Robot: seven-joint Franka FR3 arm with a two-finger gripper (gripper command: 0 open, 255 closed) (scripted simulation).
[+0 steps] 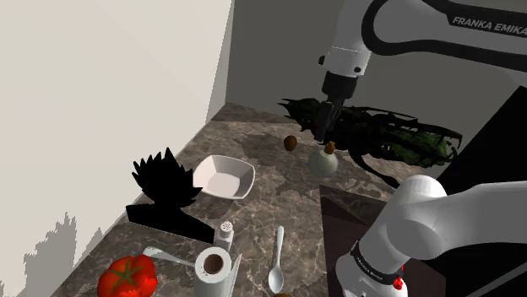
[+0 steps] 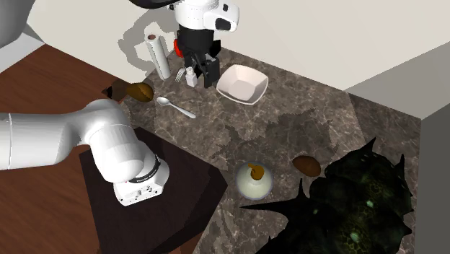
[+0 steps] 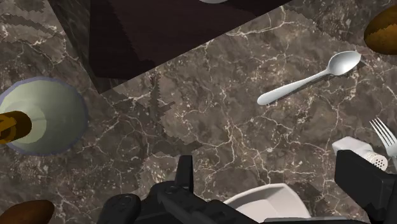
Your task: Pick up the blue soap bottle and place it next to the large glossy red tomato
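The soap bottle [image 1: 323,160] is drawn pale, with a round body and a brown pump top. It stands on the dark marble counter [image 1: 270,202] near the stand's corner [image 2: 254,180]. My gripper [image 1: 324,133] hangs open well above the counter with nothing between its fingers. In the wrist view the bottle [image 3: 41,118] lies off to one side of the gripper [image 3: 273,188], apart from both fingers. The glossy red tomato [image 1: 127,277] sits at the counter's near end in the shoulder view, far from the bottle. In the second exterior view the gripper [image 2: 201,72] partly hides it.
A white square bowl [image 1: 224,175], a spoon [image 1: 276,260], a salt shaker [image 1: 225,229], a fork [image 3: 385,137] and a paper roll [image 1: 213,268] lie between bottle and tomato. A dark spiky plant [image 1: 380,131] stands behind the bottle, and a brown lump [image 1: 290,143] lies beside it.
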